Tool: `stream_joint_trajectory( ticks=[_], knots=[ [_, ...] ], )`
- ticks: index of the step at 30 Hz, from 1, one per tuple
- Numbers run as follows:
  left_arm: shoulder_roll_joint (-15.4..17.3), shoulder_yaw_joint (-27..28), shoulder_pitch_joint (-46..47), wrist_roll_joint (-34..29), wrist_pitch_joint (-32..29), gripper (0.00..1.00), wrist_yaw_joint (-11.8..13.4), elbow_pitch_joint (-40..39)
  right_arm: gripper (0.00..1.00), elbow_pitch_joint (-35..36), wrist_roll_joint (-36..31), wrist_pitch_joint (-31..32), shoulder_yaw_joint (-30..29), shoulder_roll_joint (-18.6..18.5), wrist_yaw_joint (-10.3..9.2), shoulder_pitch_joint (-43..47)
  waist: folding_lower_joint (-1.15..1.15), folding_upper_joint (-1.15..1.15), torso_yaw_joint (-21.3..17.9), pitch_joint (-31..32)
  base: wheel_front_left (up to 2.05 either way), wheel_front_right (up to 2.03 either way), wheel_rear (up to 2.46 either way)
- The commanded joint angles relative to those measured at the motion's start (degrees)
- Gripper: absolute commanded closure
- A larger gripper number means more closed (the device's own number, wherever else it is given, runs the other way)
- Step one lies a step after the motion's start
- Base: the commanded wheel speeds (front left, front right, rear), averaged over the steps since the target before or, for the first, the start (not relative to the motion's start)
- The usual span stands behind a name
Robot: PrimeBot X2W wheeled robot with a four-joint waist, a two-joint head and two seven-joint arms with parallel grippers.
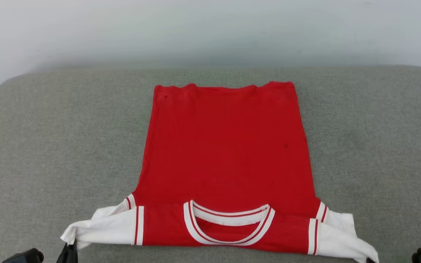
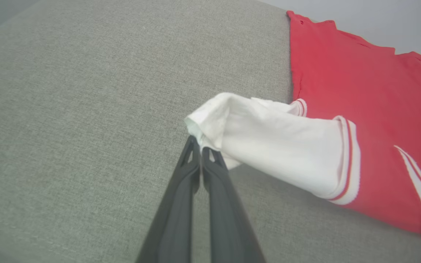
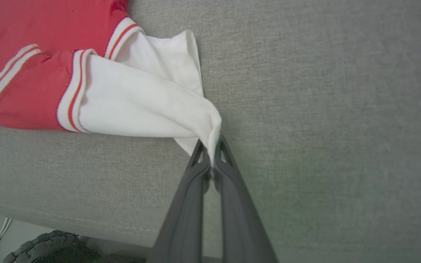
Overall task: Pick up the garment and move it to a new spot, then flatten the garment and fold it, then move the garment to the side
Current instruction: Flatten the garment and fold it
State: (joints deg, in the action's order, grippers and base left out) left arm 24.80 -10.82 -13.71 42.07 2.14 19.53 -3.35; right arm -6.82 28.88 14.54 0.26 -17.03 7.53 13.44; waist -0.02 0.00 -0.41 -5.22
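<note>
The garment (image 1: 225,153) lies on the grey cushion with its plain red side up, hem far from me and striped collar near. Its near edge, with collar and both white sleeves, is lifted and folded over. My left gripper (image 2: 199,146) is shut on the tip of the left white sleeve (image 2: 269,146), seen in the head view at the lower left (image 1: 69,248). My right gripper (image 3: 212,146) is shut on the tip of the right white sleeve (image 3: 141,106), at the lower right corner of the head view (image 1: 369,260).
The grey cushion (image 1: 49,146) spreads wide on both sides of the garment, with a pale wall behind it. Its front seam and edge (image 3: 68,219) run close under my right gripper, with a white cable and a dark tyre-like object (image 3: 46,248) below.
</note>
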Motion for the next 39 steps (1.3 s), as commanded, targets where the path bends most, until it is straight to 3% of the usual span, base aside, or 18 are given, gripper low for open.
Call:
stream_joint_trajectory(
  ticks=[1,7,11,16,21,28,33,39],
  knots=[
    [0.1,-0.1,-0.6,-0.3,0.2,1.00,0.2,-0.7,0.02,1.2,0.0,0.3,-0.7,1.1,-0.08,1.0,0.02,0.00,0.7,1.1,0.00,0.00,0.00],
    [0.6,-3.2,1.8,-2.8,-0.7,1.00,-0.2,-3.9,0.00,5.4,-2.1,-0.7,-6.3,4.7,-0.06,-3.5,0.02,0.00,2.0,1.6,0.00,0.00,0.00],
    [0.8,-4.8,4.5,-5.2,-1.3,1.00,0.4,-6.7,0.00,2.7,-2.3,-0.4,-9.5,5.3,-0.06,-12.9,0.02,0.00,3.7,-0.7,0.00,0.00,0.00],
    [0.7,-7.3,9.3,-8.4,-1.6,1.00,0.2,-9.7,0.00,-6.5,-1.0,2.8,-10.6,1.2,-0.06,-28.4,0.02,0.00,8.0,-5.9,0.00,0.00,0.00],
    [-0.8,-10.3,14.2,-11.0,-1.3,1.00,-0.6,-11.5,0.00,-16.1,-0.7,10.0,-9.5,-4.2,-0.06,-42.1,0.02,0.00,12.8,-11.8,0.00,0.00,0.00],
    [-2.9,-12.5,18.6,-12.9,0.2,1.00,-1.3,-11.8,0.00,-22.9,-1.6,19.8,-4.9,-9.1,-0.06,-55.6,0.02,0.00,16.8,-18.2,0.00,0.00,0.00],
    [-4.6,-13.9,21.5,-13.3,1.6,1.00,-2.4,-10.5,0.00,-26.7,-1.8,26.3,-2.6,-11.1,-0.06,-63.3,0.02,0.00,19.1,-22.3,0.00,0.00,0.00],
    [-6.3,-15.2,23.6,-13.2,3.0,1.00,-3.5,-8.6,0.00,-31.4,-0.8,31.5,-0.9,-10.1,-0.05,-66.6,0.02,0.00,20.4,-25.0,0.00,0.00,0.00]
  ],
)
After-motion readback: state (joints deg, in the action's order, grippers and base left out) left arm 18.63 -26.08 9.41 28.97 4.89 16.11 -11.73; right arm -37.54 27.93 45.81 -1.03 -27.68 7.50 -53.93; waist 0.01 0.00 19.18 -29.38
